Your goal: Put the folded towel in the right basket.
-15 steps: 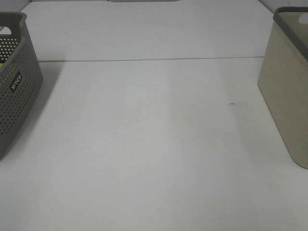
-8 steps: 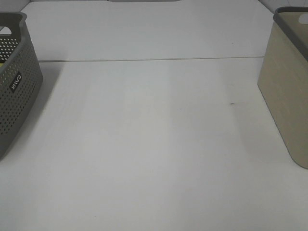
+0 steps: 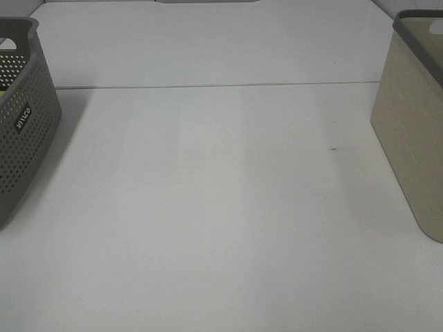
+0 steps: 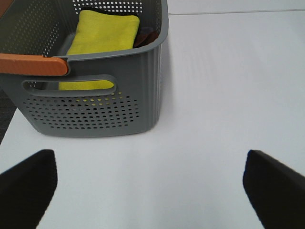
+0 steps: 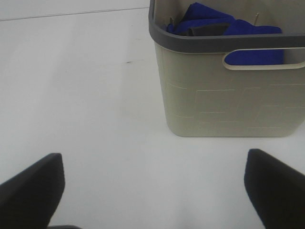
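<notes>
Two baskets: grey perforated basket [image 3: 21, 117], beige basket [image 3: 415, 124]. One yellow towel [image 4: 102, 33]. One blue cloth [image 5: 224, 26].

You have a white counter [image 3: 208, 207] carrying a perforated grey basket [image 3: 21, 124] at its left edge and a beige basket [image 3: 415, 138] with a grey rim at its right edge, well apart, with one small dark mark [image 3: 334, 148] between them.

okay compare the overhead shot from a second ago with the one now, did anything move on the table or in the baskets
Nothing visibly changed. The grey basket at the left edge and the beige basket at the right edge sit where they were, the table between them looks the same, and no arm has entered the overhead view.
</notes>
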